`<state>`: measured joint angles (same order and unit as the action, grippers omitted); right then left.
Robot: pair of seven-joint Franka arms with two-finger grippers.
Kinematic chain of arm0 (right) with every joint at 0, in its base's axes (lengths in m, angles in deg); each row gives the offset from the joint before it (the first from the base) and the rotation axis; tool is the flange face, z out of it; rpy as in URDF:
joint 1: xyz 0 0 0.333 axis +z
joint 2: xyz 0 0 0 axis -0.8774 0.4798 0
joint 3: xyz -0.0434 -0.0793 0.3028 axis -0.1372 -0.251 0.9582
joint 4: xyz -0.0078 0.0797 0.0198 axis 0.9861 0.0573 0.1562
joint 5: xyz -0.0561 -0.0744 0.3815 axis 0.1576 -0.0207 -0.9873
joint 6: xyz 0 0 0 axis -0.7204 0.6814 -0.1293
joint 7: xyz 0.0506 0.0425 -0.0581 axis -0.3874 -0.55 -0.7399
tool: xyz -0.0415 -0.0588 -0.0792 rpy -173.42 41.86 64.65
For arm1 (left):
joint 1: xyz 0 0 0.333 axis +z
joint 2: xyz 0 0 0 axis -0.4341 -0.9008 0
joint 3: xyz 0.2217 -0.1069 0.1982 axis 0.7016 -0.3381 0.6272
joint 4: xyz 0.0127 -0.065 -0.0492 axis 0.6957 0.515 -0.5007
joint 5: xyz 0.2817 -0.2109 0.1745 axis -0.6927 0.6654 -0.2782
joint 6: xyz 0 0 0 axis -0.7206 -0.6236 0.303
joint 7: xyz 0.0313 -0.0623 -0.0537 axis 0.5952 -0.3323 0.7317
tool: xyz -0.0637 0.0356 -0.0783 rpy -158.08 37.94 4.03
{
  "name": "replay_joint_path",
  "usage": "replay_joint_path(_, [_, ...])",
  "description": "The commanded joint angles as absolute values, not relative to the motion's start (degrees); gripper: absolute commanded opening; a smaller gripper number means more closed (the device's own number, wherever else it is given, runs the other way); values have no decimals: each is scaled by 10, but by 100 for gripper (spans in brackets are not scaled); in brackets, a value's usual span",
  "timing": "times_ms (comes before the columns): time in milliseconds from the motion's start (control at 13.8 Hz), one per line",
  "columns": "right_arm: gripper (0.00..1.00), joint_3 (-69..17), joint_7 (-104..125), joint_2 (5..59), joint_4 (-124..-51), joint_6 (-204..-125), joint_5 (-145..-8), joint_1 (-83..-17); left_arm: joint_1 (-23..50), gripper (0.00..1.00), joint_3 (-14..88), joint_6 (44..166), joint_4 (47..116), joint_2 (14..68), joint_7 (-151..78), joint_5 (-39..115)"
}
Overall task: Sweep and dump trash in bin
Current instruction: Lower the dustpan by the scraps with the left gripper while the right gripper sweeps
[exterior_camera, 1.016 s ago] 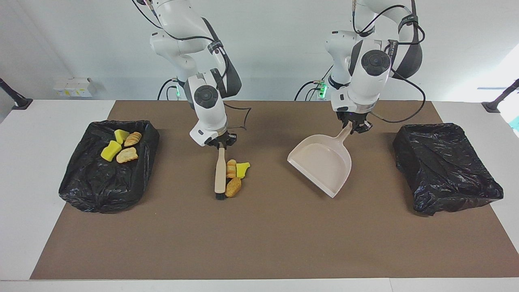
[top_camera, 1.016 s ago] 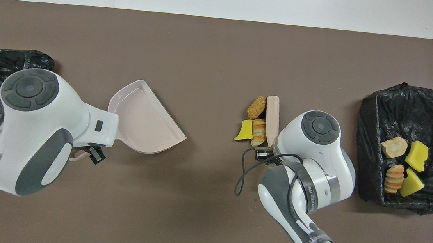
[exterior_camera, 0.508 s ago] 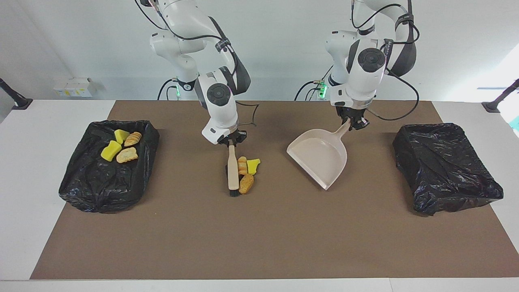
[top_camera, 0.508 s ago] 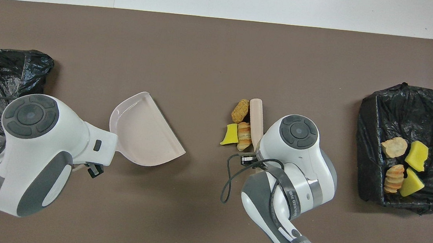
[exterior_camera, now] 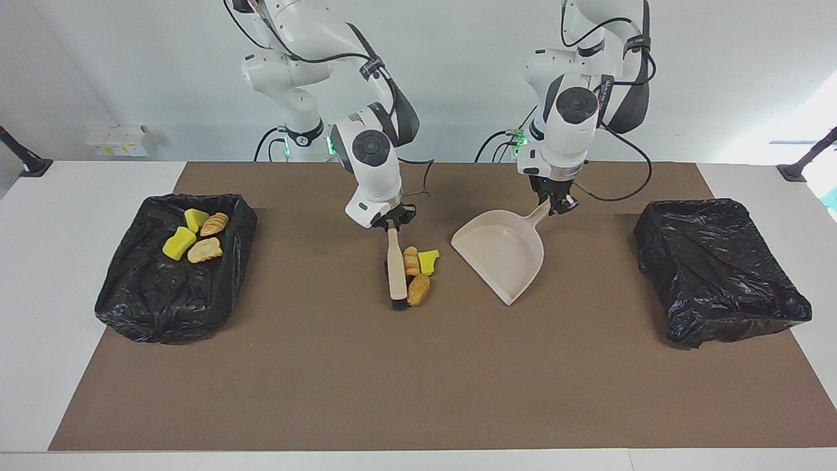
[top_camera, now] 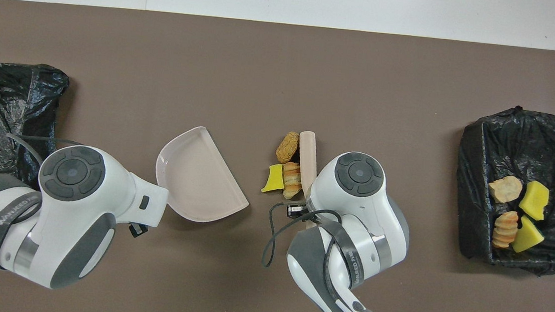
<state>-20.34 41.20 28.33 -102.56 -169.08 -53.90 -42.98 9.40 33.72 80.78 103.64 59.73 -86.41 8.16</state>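
Observation:
Three pieces of trash lie mid-mat: a striped bread lump (exterior_camera: 411, 260) (top_camera: 292, 173), a yellow sponge chunk (exterior_camera: 429, 261) (top_camera: 272, 178) and a tan lump (exterior_camera: 418, 290) (top_camera: 287, 147). A beige brush (exterior_camera: 395, 269) (top_camera: 308, 153) rests against them on the side toward the right arm's end, with my right gripper (exterior_camera: 390, 222) shut on its handle. My left gripper (exterior_camera: 554, 204) is shut on the handle of the beige dustpan (exterior_camera: 500, 255) (top_camera: 200, 182), whose open lip faces the pieces across a small gap. In the overhead view both grippers are hidden under their arms.
A black-bag-lined bin (exterior_camera: 131, 294) (top_camera: 479, 143) at the right arm's end holds several yellow and tan pieces. A second black-bagged bin (exterior_camera: 716, 275) (top_camera: 6, 102) sits at the left arm's end. Everything stands on a brown mat (exterior_camera: 418, 379).
The right arm has pushed the brush and the three pieces toward the dustpan. The left arm has brought the dustpan toward them, so the gap has narrowed.

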Motion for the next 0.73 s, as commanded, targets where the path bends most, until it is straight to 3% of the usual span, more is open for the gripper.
replay_joint_path(0, [0, -202, 456, 315, -1001, -1710, -551, -409, 81, 0, 341, 829, 1064, 611, -858, 75])
replay_joint_path(363, [0, -202, 470, 330, -954, -1717, -630, -367, 53, 0, 341, 835, 1065, 610, -812, 75])
replay_joint_path(653, [0, -196, 428, 335, -957, -1749, -655, -331, 53, 0, 341, 841, 1064, 606, -808, 75])
